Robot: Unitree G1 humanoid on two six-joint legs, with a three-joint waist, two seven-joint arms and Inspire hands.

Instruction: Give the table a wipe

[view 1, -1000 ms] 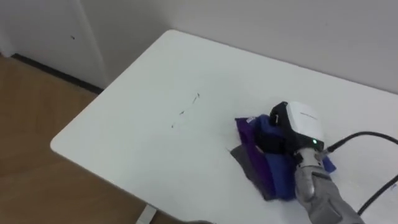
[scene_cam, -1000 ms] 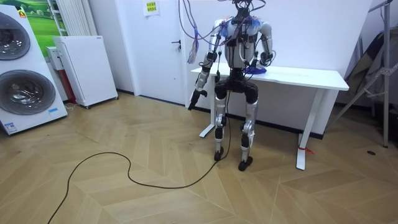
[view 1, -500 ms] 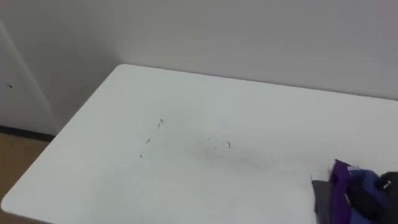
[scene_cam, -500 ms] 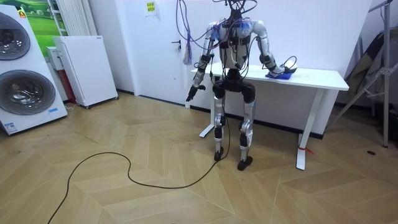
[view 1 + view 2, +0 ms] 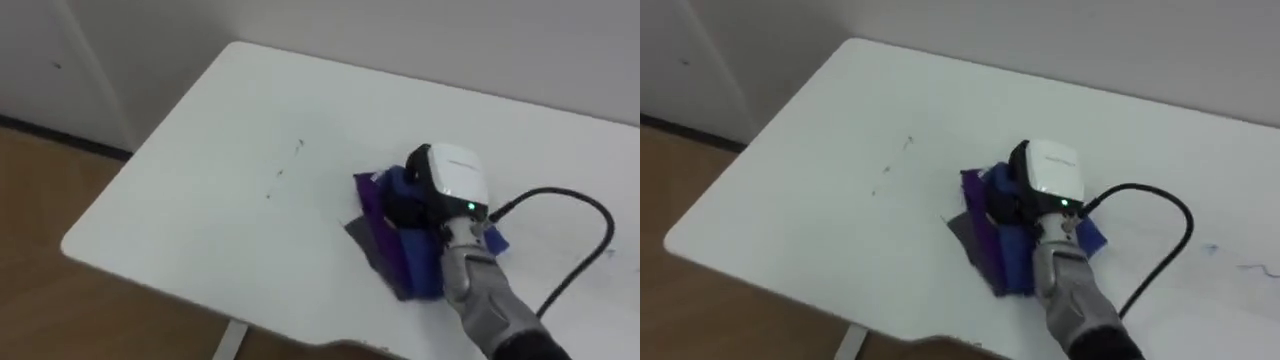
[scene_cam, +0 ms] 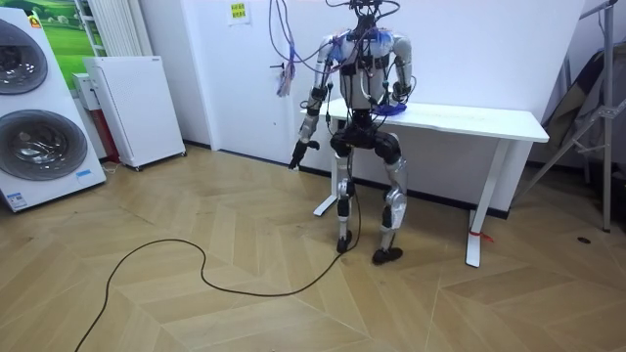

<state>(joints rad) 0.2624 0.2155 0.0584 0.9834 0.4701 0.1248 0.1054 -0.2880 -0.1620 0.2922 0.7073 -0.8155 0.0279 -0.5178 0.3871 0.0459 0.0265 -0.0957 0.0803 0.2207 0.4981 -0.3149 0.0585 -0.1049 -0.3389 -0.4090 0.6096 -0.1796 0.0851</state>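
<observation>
Right hand lies on a blue-purple cloth on the table, centre right; whether it grips cannot be told. Left hand hangs beside the table.

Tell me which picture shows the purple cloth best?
The left eye view: the cloth lies close and large on the table, partly under the right hand. The right eye view shows nearly the same. In the room view it is too small to make out.
</observation>
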